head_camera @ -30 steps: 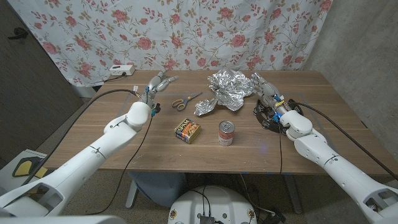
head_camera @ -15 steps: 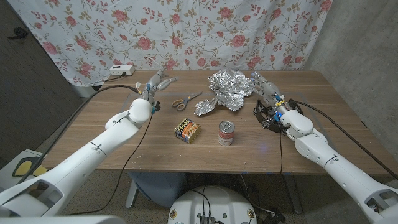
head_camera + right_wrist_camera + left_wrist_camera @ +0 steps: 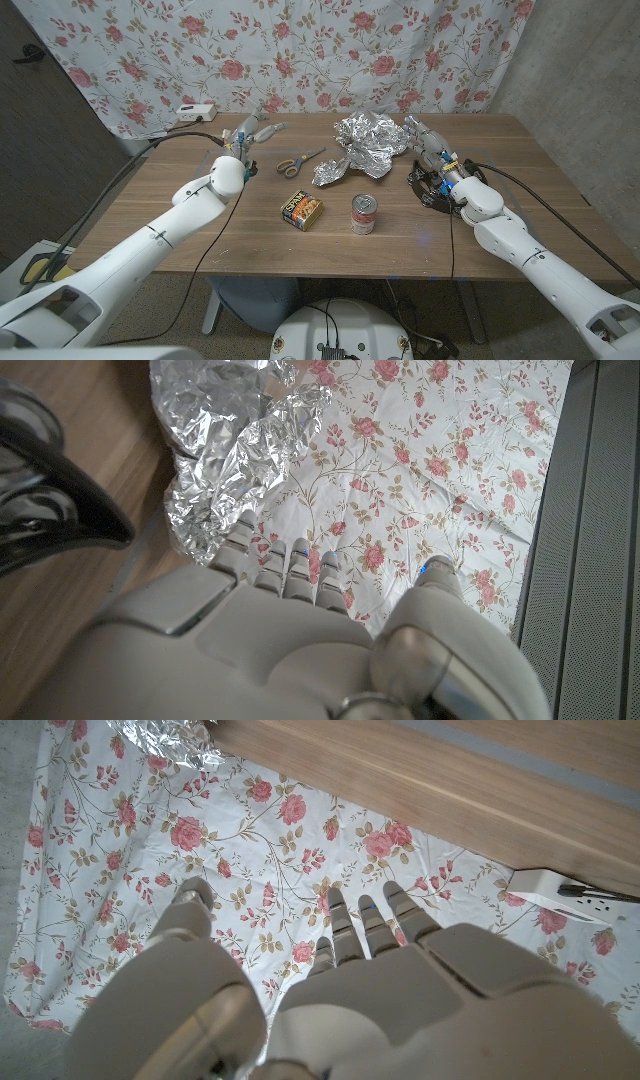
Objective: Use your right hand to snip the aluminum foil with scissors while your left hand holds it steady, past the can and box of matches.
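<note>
The desk (image 3: 560, 215) is brown wood with a fine grain. The aluminum foil (image 3: 365, 145) is shiny silver, full of bright and dark creases. The scissors (image 3: 299, 162) have orange handles and grey blades. The Spam tin is dark with yellow and red print. The can (image 3: 364, 214) has a red label with a white band and a silver top. Both arms are white; the left hand (image 3: 250, 134) and the right hand (image 3: 425, 135) are silver-grey. The curtain (image 3: 150, 50) is white with pink roses and olive leaves. A power strip (image 3: 195, 113) is white.
</note>
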Tool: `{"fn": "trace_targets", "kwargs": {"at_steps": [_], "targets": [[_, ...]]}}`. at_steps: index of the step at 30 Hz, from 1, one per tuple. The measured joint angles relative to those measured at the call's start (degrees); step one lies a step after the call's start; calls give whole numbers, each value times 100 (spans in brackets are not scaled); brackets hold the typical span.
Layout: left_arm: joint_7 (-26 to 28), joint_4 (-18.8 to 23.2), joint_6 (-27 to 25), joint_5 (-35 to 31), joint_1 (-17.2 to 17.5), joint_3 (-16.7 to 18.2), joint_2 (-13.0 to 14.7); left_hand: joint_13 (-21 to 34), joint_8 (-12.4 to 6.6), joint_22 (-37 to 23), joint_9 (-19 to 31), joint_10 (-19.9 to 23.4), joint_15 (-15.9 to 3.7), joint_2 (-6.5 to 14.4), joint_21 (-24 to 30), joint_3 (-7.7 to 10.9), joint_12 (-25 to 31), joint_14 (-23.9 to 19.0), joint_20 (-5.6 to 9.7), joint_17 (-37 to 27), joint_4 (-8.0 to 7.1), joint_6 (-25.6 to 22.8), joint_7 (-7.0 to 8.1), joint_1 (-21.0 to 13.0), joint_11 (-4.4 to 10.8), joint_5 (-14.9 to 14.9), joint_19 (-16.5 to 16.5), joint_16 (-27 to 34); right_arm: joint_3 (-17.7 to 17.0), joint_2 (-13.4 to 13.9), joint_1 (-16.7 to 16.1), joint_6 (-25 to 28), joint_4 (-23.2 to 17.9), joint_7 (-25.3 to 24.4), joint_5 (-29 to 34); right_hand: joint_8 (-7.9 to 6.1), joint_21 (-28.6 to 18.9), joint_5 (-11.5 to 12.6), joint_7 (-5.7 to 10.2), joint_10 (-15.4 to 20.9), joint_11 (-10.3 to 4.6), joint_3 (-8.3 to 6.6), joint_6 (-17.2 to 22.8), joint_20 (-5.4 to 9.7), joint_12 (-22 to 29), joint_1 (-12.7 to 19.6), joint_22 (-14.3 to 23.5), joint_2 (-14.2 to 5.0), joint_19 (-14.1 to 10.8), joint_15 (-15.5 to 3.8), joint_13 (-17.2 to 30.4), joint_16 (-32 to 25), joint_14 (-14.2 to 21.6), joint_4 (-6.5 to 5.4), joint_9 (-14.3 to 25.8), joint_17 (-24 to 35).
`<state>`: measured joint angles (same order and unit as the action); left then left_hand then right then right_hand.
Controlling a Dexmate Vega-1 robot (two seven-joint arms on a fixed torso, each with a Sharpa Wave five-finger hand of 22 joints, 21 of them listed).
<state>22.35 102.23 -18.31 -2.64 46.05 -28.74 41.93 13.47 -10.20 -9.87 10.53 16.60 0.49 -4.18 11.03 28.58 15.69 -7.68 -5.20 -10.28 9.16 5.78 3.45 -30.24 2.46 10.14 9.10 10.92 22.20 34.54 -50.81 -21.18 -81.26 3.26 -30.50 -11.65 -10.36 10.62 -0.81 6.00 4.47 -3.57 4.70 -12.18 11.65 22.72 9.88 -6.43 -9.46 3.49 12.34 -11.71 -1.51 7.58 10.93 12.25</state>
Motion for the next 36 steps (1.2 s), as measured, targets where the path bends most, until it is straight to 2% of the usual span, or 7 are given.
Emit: {"fn": "trace_targets", "kwargs": {"at_steps": [9, 14, 17, 25, 30, 31, 36], "targets": [[-236, 56, -218, -332, -184, -160, 167, 26, 0, 0, 0, -4, -83, 0, 0, -17, 0, 84, 31, 1, -17, 38, 4, 0, 60, 0, -31, 0, -10, 30, -14, -3, -31, -15, 26, 0, -25, 0, 0, 0, 0, 0, 0, 0, 0, 0, 0, 0, 0, 0, -11, 0, 0, 0, 0, 0], [-391, 96, -355, -519, -298, -242, 243, 26, -37, 0, 0, -136, -50, -29, 1, -17, -46, 136, 61, 16, -17, 69, -28, -29, -117, 0, -62, 0, -17, 54, -45, -2, -71, -38, 45, 0, -25, 0, 0, -53, -8, -24, 0, 0, 0, 0, 0, 0, 0, 0, -10, 0, 0, 24, 1, 0], [-450, 101, -416, -599, -349, -279, 268, 26, -41, 0, 0, -135, -50, -29, 1, -56, -51, 136, 93, 16, -23, 69, -28, -29, -137, 0, -29, 0, -23, 64, -64, 0, -94, -56, 50, 14, -25, 0, 0, -74, 13, -24, 0, 0, 0, 0, 0, 0, 0, 0, -10, 0, 0, 24, 1, 0], [-672, 89, -675, -867, -539, -450, 276, 26, -41, 0, 0, -33, -91, -105, 1, -181, -51, 177, 106, 16, -86, 69, -28, 47, 12, 0, -44, 0, -48, 86, -90, -6, -143, -80, 72, 24, -25, 0, 32, -107, -3, -40, -32, 0, 0, 0, 0, 0, -1, 0, -10, 0, 0, 8, 1, 1], [-835, 89, -926, -1173, -539, -450, 276, 26, -40, 0, 0, -33, -91, -126, 1, -214, -51, 176, 123, 15, -88, 89, -7, 68, 12, 0, -62, 0, -52, 95, -90, -6, -164, -80, 72, 24, -24, 0, 31, -107, -3, -40, -32, 0, 0, 0, 0, 0, -1, 0, -10, 0, 0, 8, 1, 1], [-865, 94, -975, -1235, -727, -690, 310, 25, -40, 0, 0, -33, -91, -130, 1, -230, -51, 177, 123, 15, -104, 89, -7, 71, 12, 0, -62, 0, -52, 95, -90, -48, -167, -65, 91, 24, -25, 0, 31, -107, -3, -40, -32, 0, 0, 0, 0, 0, -1, 0, -10, 0, 0, 8, 1, -4], [-1036, 144, -1177, -1523, -845, -861, 335, 25, -40, 0, 0, -11, -112, -158, 1, -268, -51, 154, 153, 15, -111, 89, -7, 99, 31, 0, -31, 0, -54, 100, -90, -74, -186, -44, 92, 24, -24, 0, 32, -107, -3, -40, -32, 1, 0, 1, 0, -1, -1, 0, -10, 0, 0, 8, 1, -27]]}}
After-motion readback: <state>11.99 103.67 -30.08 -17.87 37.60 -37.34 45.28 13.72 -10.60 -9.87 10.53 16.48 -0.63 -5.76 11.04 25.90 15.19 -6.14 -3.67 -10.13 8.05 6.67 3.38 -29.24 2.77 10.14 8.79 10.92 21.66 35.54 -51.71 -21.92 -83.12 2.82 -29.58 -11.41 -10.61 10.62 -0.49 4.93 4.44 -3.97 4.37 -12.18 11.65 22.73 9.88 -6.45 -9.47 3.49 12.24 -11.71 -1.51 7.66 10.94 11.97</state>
